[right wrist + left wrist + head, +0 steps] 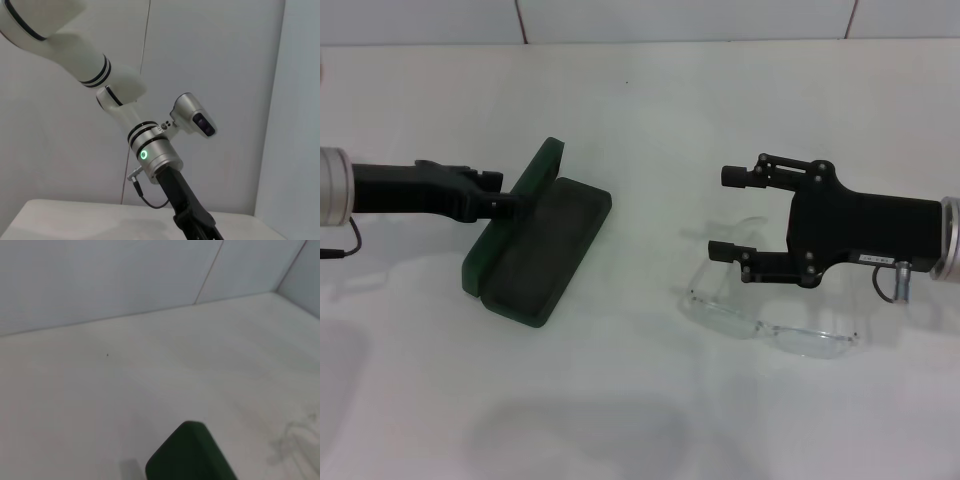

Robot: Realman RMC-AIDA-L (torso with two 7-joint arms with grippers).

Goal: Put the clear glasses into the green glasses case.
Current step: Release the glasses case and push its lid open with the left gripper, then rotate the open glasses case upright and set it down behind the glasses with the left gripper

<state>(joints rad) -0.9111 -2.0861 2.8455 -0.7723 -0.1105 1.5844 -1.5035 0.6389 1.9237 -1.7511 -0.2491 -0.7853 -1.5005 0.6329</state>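
Two black grippers reach in over a white surface (650,400). The green glasses case (535,245) lies open on the robot's left side of the surface, with its lid standing up along its far-left edge and its dark soft lining facing up. The left gripper (505,203) is right at that lid, and its tips touch or hide against the lid's outer face, so I cannot tell if it is spread or pressed together. In the left wrist view, a green corner of the case (192,452) shows, and part of the clear glasses shows faintly at the lower right edge. The clear glasses (775,322) lie on the robot's right side of the surface, well apart from the case, with the lens toward the robot and the see-through arms pointing away. The right gripper (732,212) hangs just above and behind the glasses with its fingers spread wide, and it holds nothing.
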